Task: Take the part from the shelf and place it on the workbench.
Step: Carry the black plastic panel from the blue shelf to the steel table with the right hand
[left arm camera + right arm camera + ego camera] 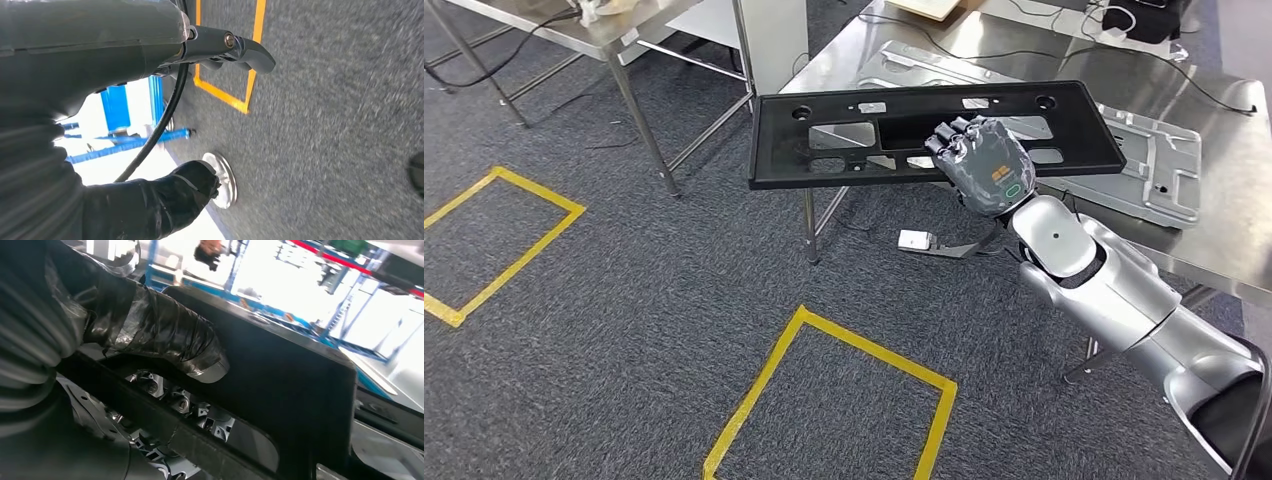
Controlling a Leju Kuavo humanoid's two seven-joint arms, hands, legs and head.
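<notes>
A: The black part [924, 135], where is it at this moment?

B: It is in the air, held about level above the near corner of the steel surface [1224, 200]. One long end reaches out over the carpet. The right hand [980, 165] grips its near long edge; in the right wrist view the thumb [165, 340] lies under the part [280, 385] and the fingers close from above.

A: So which step is this?

B: I judge it is the carrying, close to the placing. The part is not yet set down.

A: What does the next move ask?

B: To bring the part further over the surface and lower it flat before the hand lets go.

A: Is something in the way?

B: Yes, a silver metal panel [1159, 165] lies there already, and cables [1194, 85] run behind it.

A: And the left hand [227, 47]?

B: It hangs over the floor; it is spread.
</notes>
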